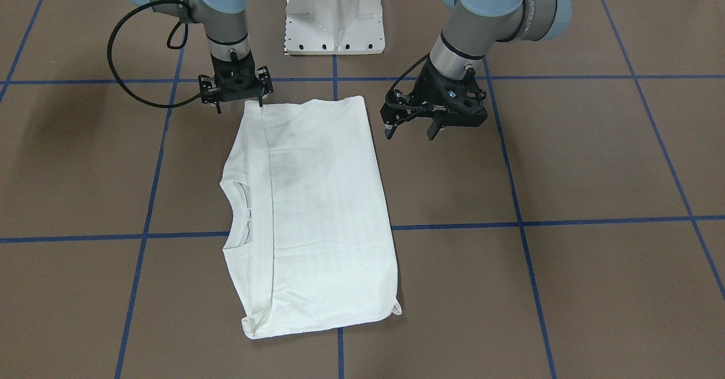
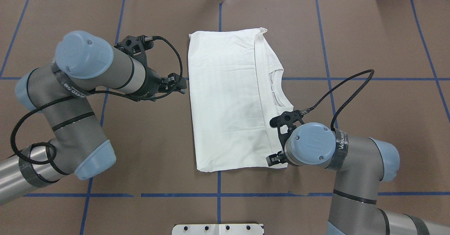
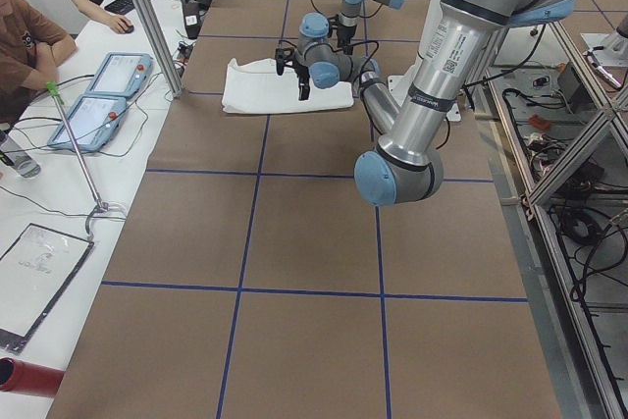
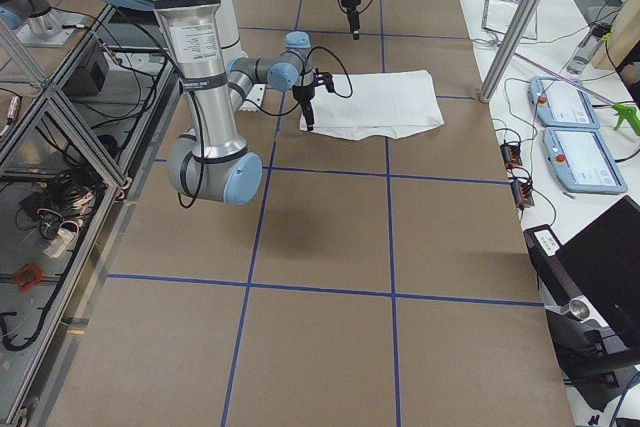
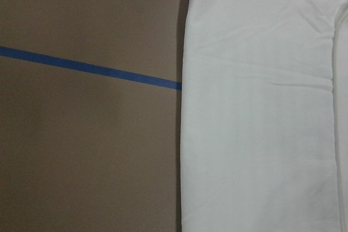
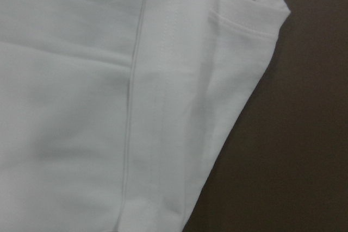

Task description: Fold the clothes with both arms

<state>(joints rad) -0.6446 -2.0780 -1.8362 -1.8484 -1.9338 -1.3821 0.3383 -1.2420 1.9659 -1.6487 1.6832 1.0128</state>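
Note:
The white T-shirt (image 1: 323,209) lies flat on the brown table, folded into a long rectangle with its ribbed collar and neck label (image 1: 247,213) showing on one side; it also shows in the overhead view (image 2: 228,101). My left gripper (image 1: 410,130) is open and empty, hovering just beside the shirt's long folded edge near a robot-side corner (image 2: 177,84). My right gripper (image 1: 239,106) is open at the other robot-side corner, one fingertip (image 1: 261,105) at the shirt's edge; in the overhead view (image 2: 277,157) my wrist mostly hides it. Neither wrist view shows fingers, only cloth and table.
The white metal pedestal (image 1: 335,16) stands at the robot's side of the table. Blue tape lines (image 1: 566,220) cross the brown table surface. Operators and control pendants (image 3: 98,95) sit along the far table edge, with metal posts (image 4: 520,27) beside them.

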